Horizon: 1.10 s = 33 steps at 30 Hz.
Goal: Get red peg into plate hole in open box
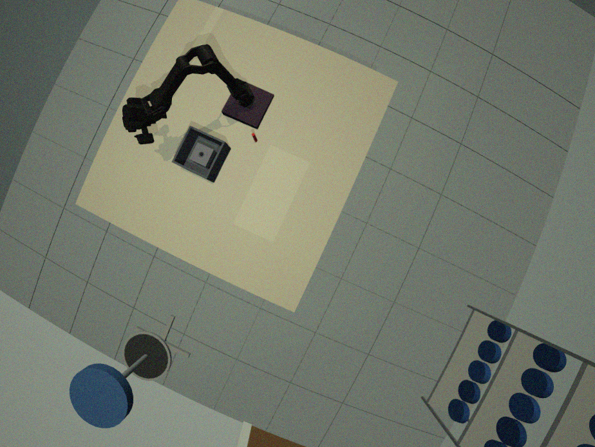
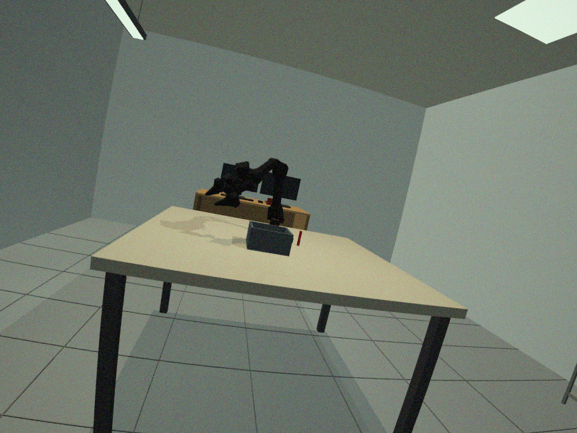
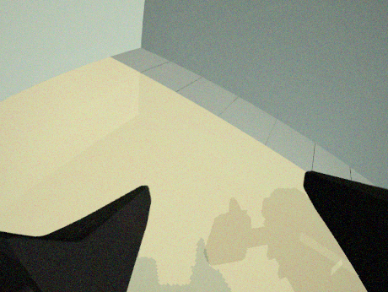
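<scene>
Red peg: you have the red peg (image 1: 254, 137) (image 2: 299, 238) standing upright on the pale table (image 1: 168, 207) (image 2: 335, 270) (image 3: 101, 152); it is outside the box, between the box and the table's right-hand side as you see it from the exterior, and well apart from the fingers.
Gripper: your gripper (image 1: 134, 129) (image 2: 211, 198) (image 3: 229, 187) is spread wide, with nothing between its fingers; it hangs above the table, off to the left of the box in your top view; in the wrist view you see a dark finger on each side, with pale tabletop and shadows showing between them.
Arm: your black arm (image 1: 170, 87) (image 2: 276, 167) bends out from its base and reaches past the box; its shadow falls across the table.
Open box: the dark box (image 1: 193, 173) (image 2: 269, 241) sits on the table near the base, open side up; it is apart from both peg and gripper.
Plate: from the top you can see the light plate (image 1: 208, 151) inside the box, with a dark hole (image 1: 201, 154) near its middle; the peg is not in it.
Base plate: the dark purplish base plate (image 1: 262, 110) lies near the peg, beneath your arm's foot.
</scene>
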Tool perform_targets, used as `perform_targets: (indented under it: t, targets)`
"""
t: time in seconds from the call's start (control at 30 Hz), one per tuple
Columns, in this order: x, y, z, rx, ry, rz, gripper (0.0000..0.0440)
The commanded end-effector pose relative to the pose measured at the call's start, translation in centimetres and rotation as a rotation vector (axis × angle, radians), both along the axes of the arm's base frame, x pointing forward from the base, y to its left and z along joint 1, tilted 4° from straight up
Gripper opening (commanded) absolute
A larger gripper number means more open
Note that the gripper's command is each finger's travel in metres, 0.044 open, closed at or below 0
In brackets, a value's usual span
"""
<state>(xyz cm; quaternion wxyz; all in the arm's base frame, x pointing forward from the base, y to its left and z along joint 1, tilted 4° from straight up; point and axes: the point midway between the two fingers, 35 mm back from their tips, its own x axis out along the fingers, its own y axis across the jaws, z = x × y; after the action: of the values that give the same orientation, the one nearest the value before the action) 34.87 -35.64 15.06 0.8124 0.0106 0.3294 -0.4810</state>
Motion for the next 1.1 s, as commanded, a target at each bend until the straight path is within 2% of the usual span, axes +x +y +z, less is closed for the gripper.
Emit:
perform_targets:
  t: [0.0,0.27,0.53,0.77,1.07]
  targets:
    - [1.6,3.7,1.2,0.037,-0.023,0.026,0.0440]
    - [4.0,12.8,3.1,0.142,-0.054,0.112,0.0440]
    - [3.9,22.4,3.8,0.275,-0.046,0.197,0.0440]
    - [1.5,30.2,3.5,0.403,0.004,0.249,0.0440]
    - [-4.0,37.8,2.2,0.560,0.120,0.245,0.0440]
